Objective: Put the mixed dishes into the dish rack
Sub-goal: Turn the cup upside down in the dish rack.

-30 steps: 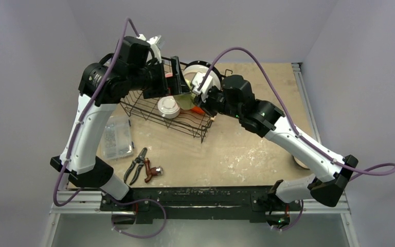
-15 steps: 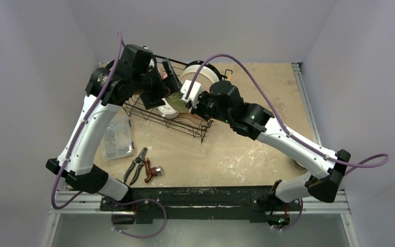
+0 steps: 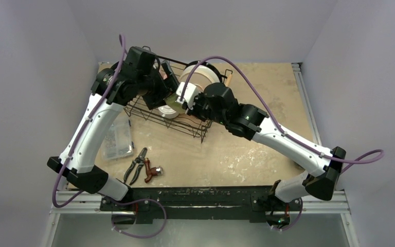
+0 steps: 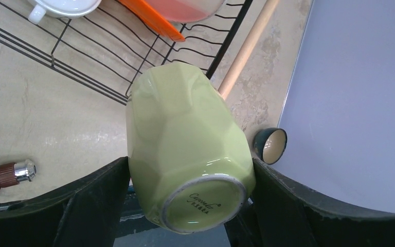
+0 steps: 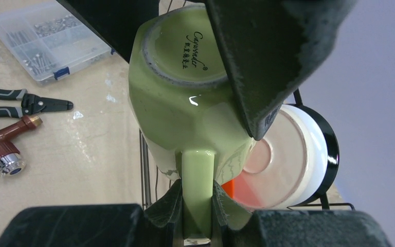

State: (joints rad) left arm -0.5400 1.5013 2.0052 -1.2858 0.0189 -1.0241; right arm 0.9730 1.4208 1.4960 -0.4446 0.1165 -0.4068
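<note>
Here, pinching the handle of the yellow-green mug [image 4: 185, 149] with the right end effector [image 5: 198, 206], fingers pressed close on it. Holding the mug tipped in the air over the dish rack [image 3: 185, 127], base toward the left wrist. Flanking its body with the left end effector [image 4: 190, 198], fingers spread wide, seemingly touching both sides; cannot tell whether gripping. Inside the rack: white mug [image 3: 167, 110], cream plate [image 3: 200, 77] on edge.

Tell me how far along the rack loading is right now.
Done: a white mug, the red plate and the cream plate sit in the dish rack. In hand: the yellow-green mug over the rack, right gripper pinching its handle, left gripper clamped on its body. Remaining: racking it, then the small dark bowl on the table.
</note>
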